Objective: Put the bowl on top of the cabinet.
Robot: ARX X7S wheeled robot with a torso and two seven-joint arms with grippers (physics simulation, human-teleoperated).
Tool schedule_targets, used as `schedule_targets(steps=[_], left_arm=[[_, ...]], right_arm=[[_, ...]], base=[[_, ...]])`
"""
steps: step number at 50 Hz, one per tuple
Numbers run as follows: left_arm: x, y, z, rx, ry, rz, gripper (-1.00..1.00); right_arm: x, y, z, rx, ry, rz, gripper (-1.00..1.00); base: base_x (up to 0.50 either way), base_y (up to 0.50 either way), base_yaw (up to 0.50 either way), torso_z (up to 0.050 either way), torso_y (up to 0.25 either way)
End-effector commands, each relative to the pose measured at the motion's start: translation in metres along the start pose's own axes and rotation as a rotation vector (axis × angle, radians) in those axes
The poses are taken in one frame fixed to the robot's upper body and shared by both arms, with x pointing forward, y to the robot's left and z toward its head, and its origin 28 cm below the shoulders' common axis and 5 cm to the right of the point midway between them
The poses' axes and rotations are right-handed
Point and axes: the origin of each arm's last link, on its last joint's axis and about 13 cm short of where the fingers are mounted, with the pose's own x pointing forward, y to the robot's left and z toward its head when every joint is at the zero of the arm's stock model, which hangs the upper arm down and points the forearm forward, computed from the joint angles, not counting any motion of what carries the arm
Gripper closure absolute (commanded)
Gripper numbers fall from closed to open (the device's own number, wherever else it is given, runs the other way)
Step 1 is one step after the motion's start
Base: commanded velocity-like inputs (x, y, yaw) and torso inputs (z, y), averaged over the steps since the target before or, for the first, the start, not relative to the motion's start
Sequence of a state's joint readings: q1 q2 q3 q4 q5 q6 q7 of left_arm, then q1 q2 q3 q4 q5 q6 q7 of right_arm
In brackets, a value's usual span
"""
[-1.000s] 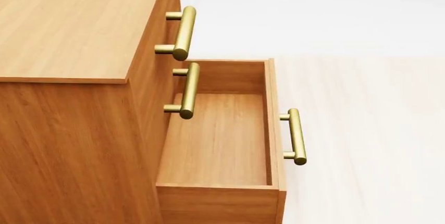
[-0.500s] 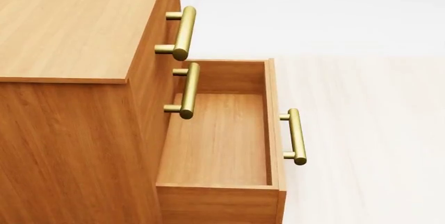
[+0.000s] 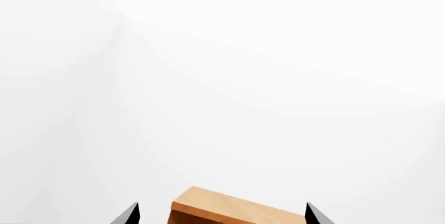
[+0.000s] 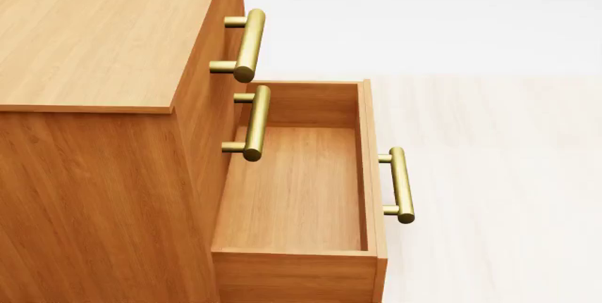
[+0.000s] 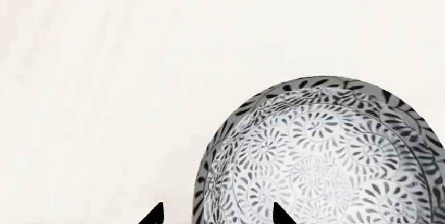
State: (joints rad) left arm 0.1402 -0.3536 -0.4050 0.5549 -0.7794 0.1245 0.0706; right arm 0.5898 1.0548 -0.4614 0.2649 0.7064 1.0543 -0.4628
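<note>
Nothing had shifted in the head view over the last second: the cabinet (image 4: 103, 35) stood as before, its flat top bare, the lowest drawer (image 4: 296, 190) pulled out and empty, the brass handles (image 4: 247, 44) unmoved. Neither arm showed there.

In the right wrist view the bowl (image 5: 326, 151) filled the lower part of the picture, patterned side toward the camera. One dark tip of the right claw (image 5: 217, 218) overlapped its rim, but whether the claw pinched the rim or merely stood beside it could not be told. The left claw (image 3: 221, 216) was spread and empty, a corner of the cabinet between its tips.

With no visible motion, the carry to the cabinet top seemed paused or barely begun.
</note>
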Motion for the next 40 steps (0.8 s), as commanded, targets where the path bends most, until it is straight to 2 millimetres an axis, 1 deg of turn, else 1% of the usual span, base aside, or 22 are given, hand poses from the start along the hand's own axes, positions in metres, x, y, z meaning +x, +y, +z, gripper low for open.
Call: schedule_targets(steps=[1,11,20,26,27,28,38,40], left_arm=[[0.000,0.000,0.000,0.000,0.000,0.000,-1.00],[0.000,0.000,0.000,-0.001,-0.001,0.003,-1.00],[0.000,0.001,0.000,-0.004,-0.002,0.002,-1.00],[0.000,0.001,0.000,-0.005,-0.003,0.002,-1.00],[0.000,0.001,0.000,-0.005,-0.003,0.002,-1.00],[0.000,0.001,-0.001,-0.006,-0.002,0.001,-1.00],[0.000,0.000,-0.001,-0.008,0.001,-0.007,-1.00],[0.000,0.000,-0.001,-0.008,0.000,-0.008,-1.00]], right_arm=[[0.008,0.006,-0.006,-0.029,0.015,0.004,1.00],[0.000,0.003,-0.002,-0.027,-0.024,-0.020,1.00],[-0.018,-0.001,0.008,-0.026,-0.065,-0.036,1.00],[-0.038,-0.003,0.022,-0.052,-0.123,-0.061,1.00],[-0.038,-0.003,0.022,-0.052,-0.123,-0.061,1.00],[-0.047,-0.003,0.028,-0.073,-0.153,-0.074,1.00],[-0.079,-0.003,0.051,-0.135,-0.226,-0.099,1.00],[-0.087,-0.002,0.060,-0.164,-0.244,-0.096,1.00]], base=[[0.00,0.00,0.00,0.000,0.000],[0.00,0.00,0.00,0.000,0.000],[0.00,0.00,0.00,0.000,0.000],[0.00,0.00,0.00,0.000,0.000],[0.00,0.00,0.00,0.000,0.000],[0.00,0.00,0.00,0.000,0.000],[0.00,0.00,0.00,0.000,0.000],[0.00,0.00,0.00,0.000,0.000]])
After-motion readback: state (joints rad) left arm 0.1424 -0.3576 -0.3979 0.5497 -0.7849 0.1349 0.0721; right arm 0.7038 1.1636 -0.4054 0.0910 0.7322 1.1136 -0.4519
